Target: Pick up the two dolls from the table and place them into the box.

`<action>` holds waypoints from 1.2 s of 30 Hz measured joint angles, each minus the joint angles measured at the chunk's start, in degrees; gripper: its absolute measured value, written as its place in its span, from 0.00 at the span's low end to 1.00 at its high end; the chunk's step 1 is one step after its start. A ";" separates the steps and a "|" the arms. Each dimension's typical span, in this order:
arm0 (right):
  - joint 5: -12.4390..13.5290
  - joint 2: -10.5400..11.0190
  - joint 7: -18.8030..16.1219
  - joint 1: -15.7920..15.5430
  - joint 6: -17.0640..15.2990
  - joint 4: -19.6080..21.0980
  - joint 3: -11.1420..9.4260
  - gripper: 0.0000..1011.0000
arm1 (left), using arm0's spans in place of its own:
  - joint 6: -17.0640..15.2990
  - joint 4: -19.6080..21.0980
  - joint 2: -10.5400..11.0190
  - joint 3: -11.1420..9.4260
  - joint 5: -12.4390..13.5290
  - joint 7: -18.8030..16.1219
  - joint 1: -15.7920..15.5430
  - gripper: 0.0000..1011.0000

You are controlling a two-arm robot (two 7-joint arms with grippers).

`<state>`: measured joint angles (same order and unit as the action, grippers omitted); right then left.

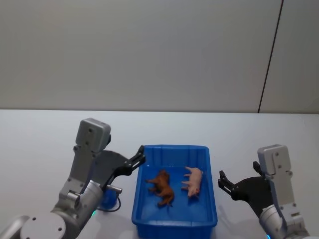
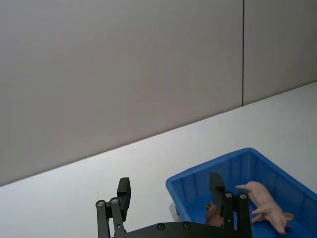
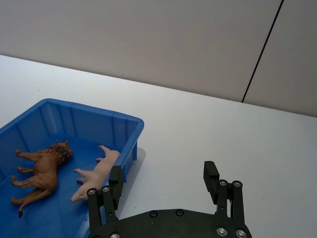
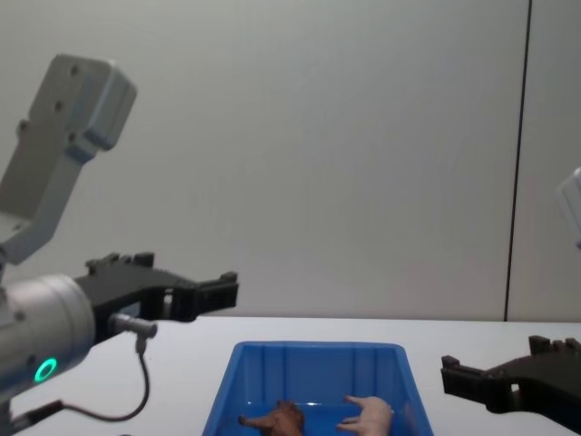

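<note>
Lying in the box, brown doll partly behind left jaws, pink doll, both jaws spread, seemingly empty.

Grey arms; black left tool and right tool (silver screws), black cable, green light.

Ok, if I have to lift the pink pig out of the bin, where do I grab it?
Across its torso, from straight above: the pink pig lies on its side on the blue bin's floor, and the walls likely block a sideways approach.
</note>
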<state>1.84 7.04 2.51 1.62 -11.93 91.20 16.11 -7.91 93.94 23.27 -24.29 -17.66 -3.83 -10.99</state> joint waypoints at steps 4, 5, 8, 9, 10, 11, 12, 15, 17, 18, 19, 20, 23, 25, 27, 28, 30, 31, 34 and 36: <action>0.02 0.02 0.07 -0.04 0.00 0.05 -0.02 0.99 | -1.12 -0.08 0.56 0.53 -1.84 -1.23 0.91 0.99; 0.02 0.02 0.08 -0.05 0.00 0.06 -0.03 0.99 | -1.34 -0.11 0.64 0.61 -2.20 -1.43 1.04 0.99; 0.05 0.04 0.11 -0.06 0.00 0.09 -0.05 0.99 | -2.25 -0.42 0.99 0.99 -3.50 -2.16 1.61 0.99; 0.05 0.05 0.12 -0.07 0.00 0.10 -0.06 0.99 | -2.42 -0.51 1.05 1.06 -3.72 -2.26 1.71 0.99; 0.06 0.05 0.13 -0.08 0.00 0.11 -0.06 0.99 | -2.65 -0.60 1.12 1.14 -4.01 -2.36 1.83 0.99; 0.06 0.05 0.13 -0.08 0.00 0.11 -0.06 0.99 | -2.78 -0.68 1.16 1.20 -4.15 -2.46 1.92 0.99; 0.06 0.06 0.14 -0.09 0.00 0.12 -0.07 0.99 | -3.18 -0.86 1.24 1.31 -4.58 -2.66 2.07 0.99; 0.06 0.07 0.15 -0.10 0.00 0.14 -0.08 0.99 | -3.88 -1.27 1.36 1.54 -5.25 -2.94 2.38 0.99; 0.06 0.08 0.16 -0.11 0.00 0.16 -0.09 0.99 | -4.52 -1.68 1.43 1.72 -5.78 -3.11 2.53 0.99; 0.06 0.08 0.16 -0.11 0.00 0.17 -0.09 0.99 | -4.52 -1.68 1.43 1.72 -5.78 -3.11 2.53 0.99; 0.06 0.09 0.17 -0.12 0.00 0.17 -0.09 0.99 | -4.94 -1.97 1.44 1.81 -6.08 -3.17 2.60 0.99; 0.06 0.10 0.18 -0.13 0.00 0.18 -0.09 0.99 | -5.15 -2.08 1.44 1.84 -6.22 -3.21 2.62 0.99; 0.06 0.10 0.20 -0.14 0.00 0.19 -0.09 0.99 | -5.97 -2.70 1.44 2.01 -6.68 -3.32 2.69 0.99; 0.06 0.10 0.21 -0.14 0.00 0.20 -0.09 0.99 | -6.37 -3.06 1.42 2.10 -6.86 -3.34 2.69 0.99; 0.06 0.10 0.21 -0.14 0.00 0.20 -0.09 0.99 | -7.03 -3.54 1.36 2.19 -7.13 -3.37 2.69 0.99; 0.06 0.10 0.21 -0.14 0.00 0.20 -0.09 0.99 | -7.46 -3.96 1.29 2.25 -7.26 -3.37 2.68 0.99; 0.05 0.10 0.22 -0.14 0.00 0.19 -0.09 0.99 | -8.04 -4.54 1.18 2.32 -7.44 -3.37 2.63 0.99; 0.05 0.10 0.22 -0.14 0.00 0.20 -0.09 0.99 | -8.04 -4.54 1.18 2.32 -7.44 -3.37 2.63 0.99; 0.05 0.10 0.22 -0.14 -0.01 0.20 -0.09 0.99 | -8.82 -5.61 0.93 2.40 -7.63 -3.34 2.45 0.99; 0.05 0.10 0.22 -0.14 -0.01 0.19 -0.09 0.99 | -9.24 -6.26 0.76 2.45 -7.70 -3.21 2.31 0.99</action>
<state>1.89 7.14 2.73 1.48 -11.94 91.39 16.03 -17.16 87.68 24.04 -21.84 -25.36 -7.04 -8.68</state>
